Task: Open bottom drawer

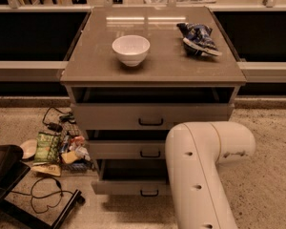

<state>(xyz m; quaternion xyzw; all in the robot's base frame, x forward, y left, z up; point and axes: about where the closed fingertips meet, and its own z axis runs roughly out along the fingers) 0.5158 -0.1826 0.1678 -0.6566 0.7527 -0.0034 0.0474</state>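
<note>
The grey-beige cabinet [152, 66] has three drawers, all pulled out a little. The bottom drawer [128, 187] is the lowest one, with a small black bar handle [149, 193]; it stands out furthest, with a dark gap above its front. The middle drawer [128, 150] and the taller top drawer [150, 116] sit above it. My white arm [200, 171] rises from the bottom edge and covers the right part of the two lower drawers. The gripper itself is hidden from this view.
A white bowl [130, 49] and a blue snack bag [198, 38] lie on the cabinet top. Snack packets [47, 147], a wire basket and black cables litter the floor at the left. A black chair base [9, 175] stands at the lower left.
</note>
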